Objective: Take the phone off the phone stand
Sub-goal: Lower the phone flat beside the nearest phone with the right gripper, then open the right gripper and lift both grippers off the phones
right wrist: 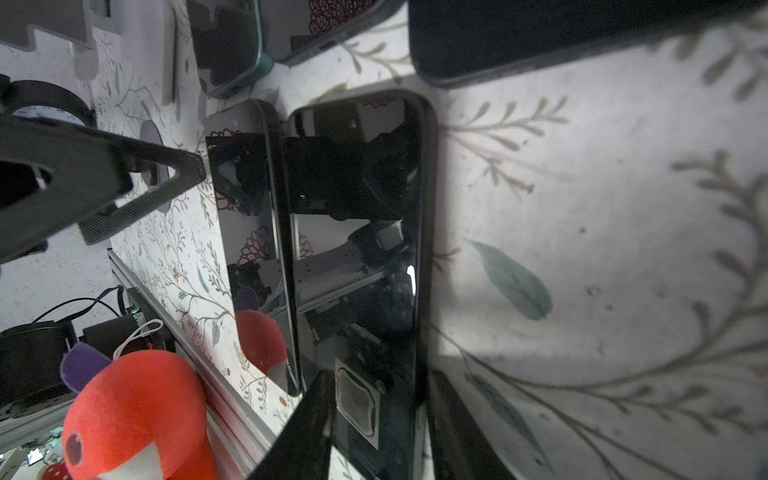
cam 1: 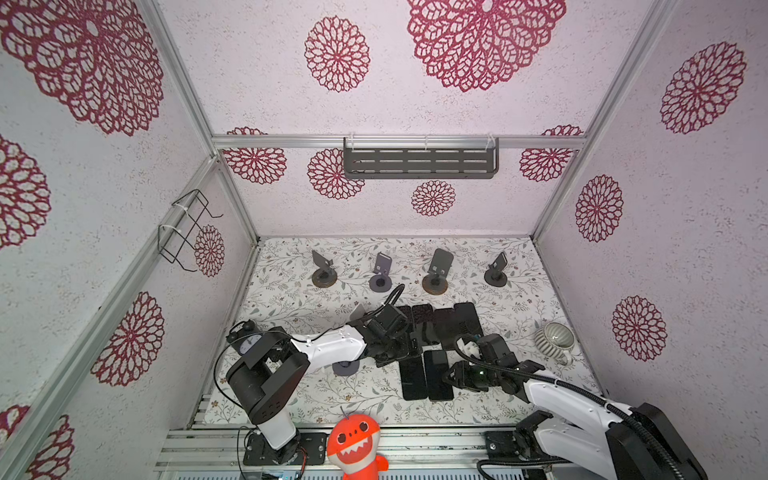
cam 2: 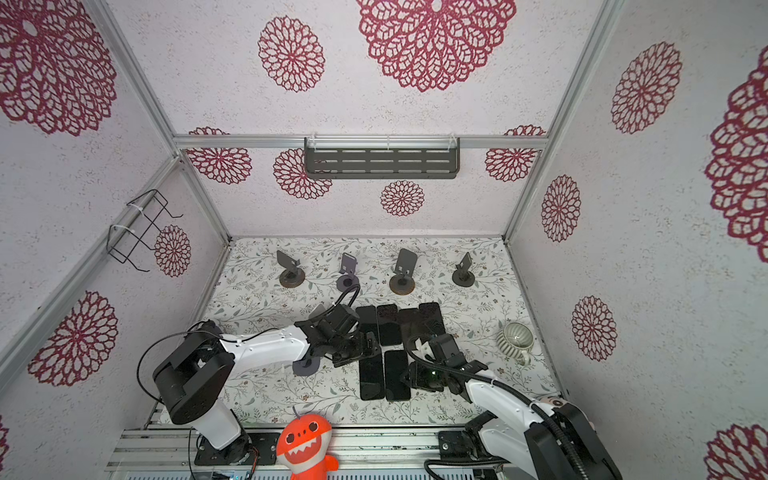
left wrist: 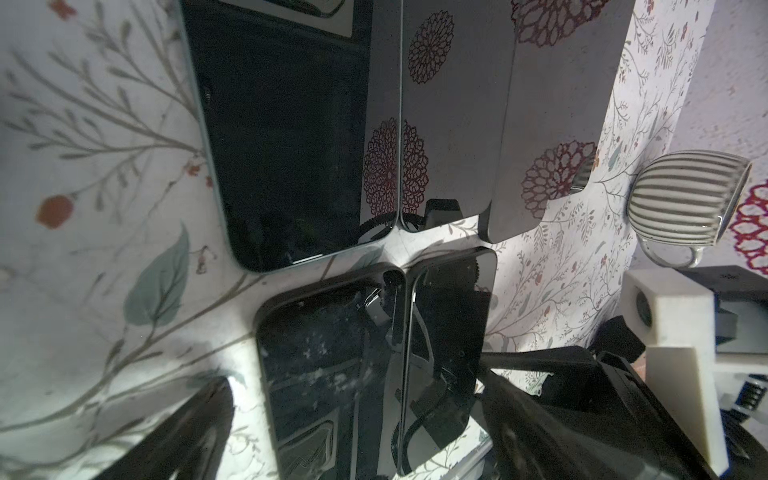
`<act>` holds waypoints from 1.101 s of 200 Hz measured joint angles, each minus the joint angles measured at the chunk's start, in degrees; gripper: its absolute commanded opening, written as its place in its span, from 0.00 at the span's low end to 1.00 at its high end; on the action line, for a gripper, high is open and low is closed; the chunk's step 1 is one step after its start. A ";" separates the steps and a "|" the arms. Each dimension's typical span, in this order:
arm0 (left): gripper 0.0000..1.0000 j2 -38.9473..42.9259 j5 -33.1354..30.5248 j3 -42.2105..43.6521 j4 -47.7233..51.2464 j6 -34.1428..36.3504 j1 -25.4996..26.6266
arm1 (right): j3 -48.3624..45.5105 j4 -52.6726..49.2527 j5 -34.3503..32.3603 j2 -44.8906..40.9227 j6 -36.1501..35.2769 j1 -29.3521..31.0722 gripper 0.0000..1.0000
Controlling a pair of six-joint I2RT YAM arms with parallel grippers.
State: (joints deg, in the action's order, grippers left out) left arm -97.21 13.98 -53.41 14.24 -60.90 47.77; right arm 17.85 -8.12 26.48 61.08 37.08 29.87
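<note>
A dark phone [cam 1: 438, 374] [cam 2: 397, 374] lies flat on the floral table, screen up, beside another phone [cam 1: 412, 379]. My right gripper [cam 1: 448, 376] [right wrist: 382, 432] is open, low over its near end. One finger [right wrist: 309, 424] is over the phone's screen and the other is beside its edge, with a thin gap. The nearest phone stand [cam 1: 346, 368] [cam 2: 305, 365] is empty, half hidden under my left arm. My left gripper [cam 1: 397, 353] [left wrist: 365, 457] is wide open above the near phones, holding nothing.
Several more phones [cam 1: 440, 320] lie flat in a row behind. Several empty stands [cam 1: 324, 270] line the back of the table. A ribbed mug [cam 1: 555, 338] sits at the right. An orange plush toy [cam 1: 353, 444] stands at the front rail.
</note>
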 measured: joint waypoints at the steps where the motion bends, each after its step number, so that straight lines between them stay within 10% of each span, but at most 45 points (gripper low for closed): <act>1: 0.97 0.00 0.00 0.00 0.00 -0.02 0.00 | 0.04 -0.04 -0.11 0.00 -0.02 0.00 0.42; 156: 0.97 0.00 -1.01 0.00 0.66 0.74 0.00 | 3.89 1.01 -2.32 4.22 -2.32 0.72 0.48; 182: 0.97 0.07 -1.92 -1.03 3.30 2.08 0.00 | 5.62 -3.02 -4.98 0.83 -4.07 0.72 0.56; 220: 0.97 2.78 -5.70 -6.71 10.19 6.47 0.00 | 12.61 -9.73 -11.39 -3.19 -8.76 0.33 0.98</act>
State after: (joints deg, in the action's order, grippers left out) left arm -94.43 8.27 -60.12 24.43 -54.43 47.77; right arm 30.46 -17.85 15.09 57.89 28.32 30.20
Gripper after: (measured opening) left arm 0.974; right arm 0.861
